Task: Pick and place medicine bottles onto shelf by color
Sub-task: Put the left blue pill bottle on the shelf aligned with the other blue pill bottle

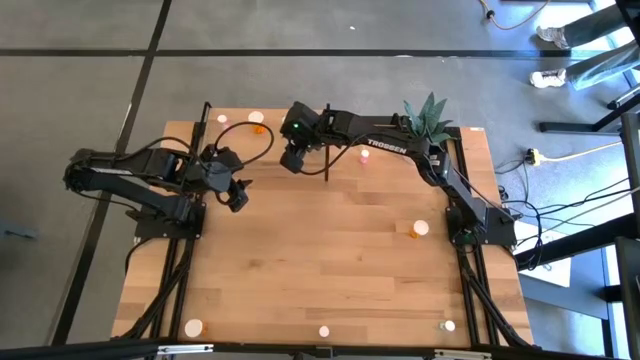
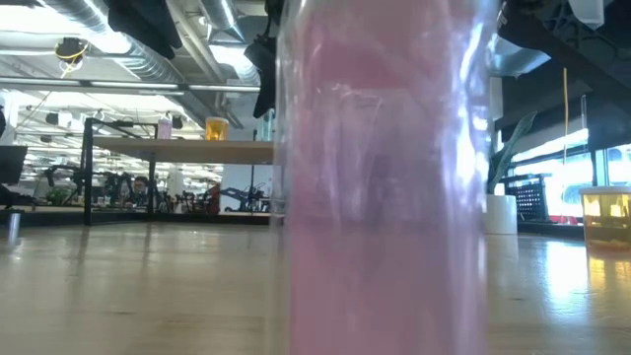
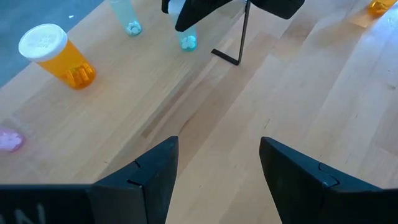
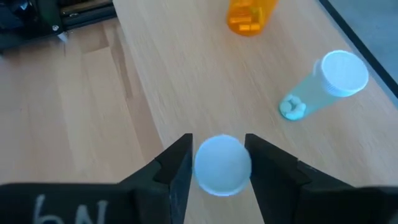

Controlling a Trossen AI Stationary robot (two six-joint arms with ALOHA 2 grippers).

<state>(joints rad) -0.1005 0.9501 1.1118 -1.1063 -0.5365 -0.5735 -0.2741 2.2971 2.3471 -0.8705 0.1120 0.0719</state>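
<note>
pink translucent bottle (image 2: pixel 380 177) fills centre of low view, nearest thing, upright on worktop (image 1: pixel 330 260). worktop: pale wood, smooth, largest surface. shelf (image 1: pixel 330 140) at upper centre of high view, thin black posts. right gripper (image 4: pixel 214 165) over shelf; white-capped bottle (image 4: pixel 222 165) sits between its fingers, long axis toward camera; firm grip or letting go, cannot tell. left gripper (image 3: pixel 217 165) at left centre, fingers apart, empty. orange bottle (image 3: pixel 56 55) upper left of left wrist view; right arm nearer shelf.

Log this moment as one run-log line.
right gripper: over shelf, fingers either side of white-capped bottle, grip unclear | left gripper: open, empty, above table | orange bottle: upright on shelf
</note>
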